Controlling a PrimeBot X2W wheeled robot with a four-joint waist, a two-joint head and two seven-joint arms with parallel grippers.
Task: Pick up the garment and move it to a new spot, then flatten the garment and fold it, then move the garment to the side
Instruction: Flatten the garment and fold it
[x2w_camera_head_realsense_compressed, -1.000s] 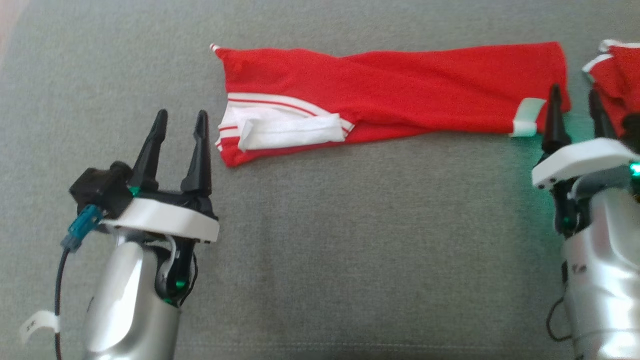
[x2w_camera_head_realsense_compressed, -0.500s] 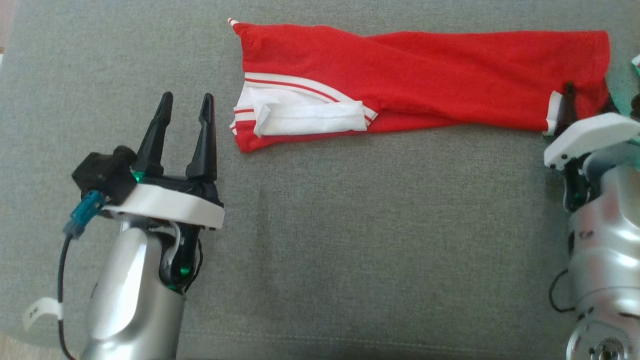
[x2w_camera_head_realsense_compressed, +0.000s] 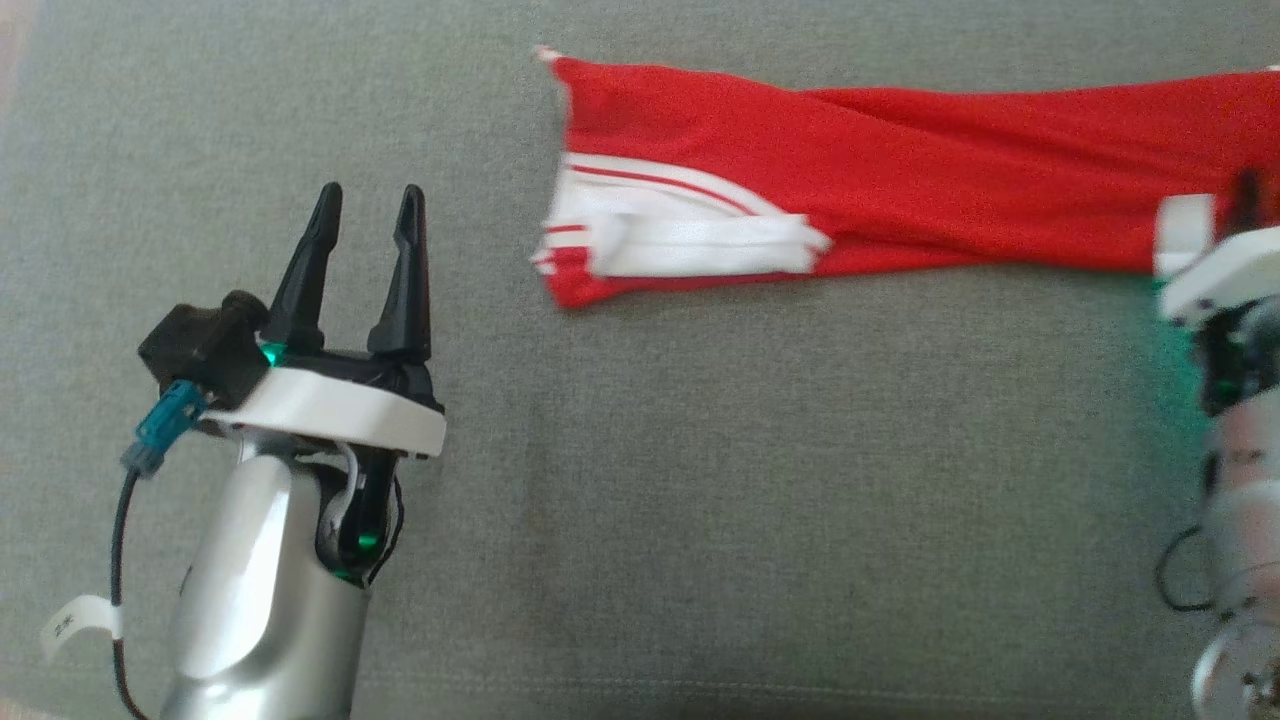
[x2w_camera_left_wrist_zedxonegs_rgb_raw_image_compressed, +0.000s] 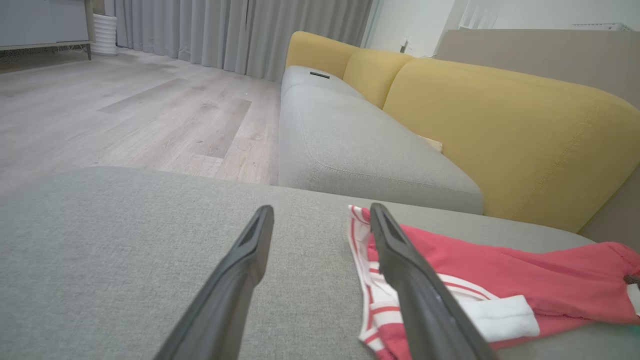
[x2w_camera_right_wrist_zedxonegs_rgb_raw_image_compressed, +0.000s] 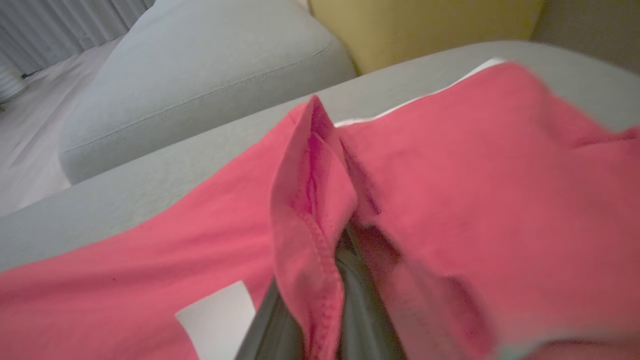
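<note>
The left gripper (x2w_camera_head_realsense_compressed: 369, 195) sits spread and empty over the grey cushion (x2w_camera_head_realsense_compressed: 700, 480), just left of the garment's white striped end. The garment (x2w_camera_head_realsense_compressed: 900, 160) lies stretched along the cushion's far side, twisted mid-length. At its right end the right gripper (x2w_camera_head_realsense_compressed: 1243, 205) is pressed together on a thin fold of red hem. With only that one edge pinched, a lift could let the cloth slip free, or drag and bunch the loose left end.

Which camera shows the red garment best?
The head view: the red garment lies stretched across the grey cushion, its right end out of frame. The left wrist view catches the white-striped end; the right wrist view, one bunched fold up close.
</note>
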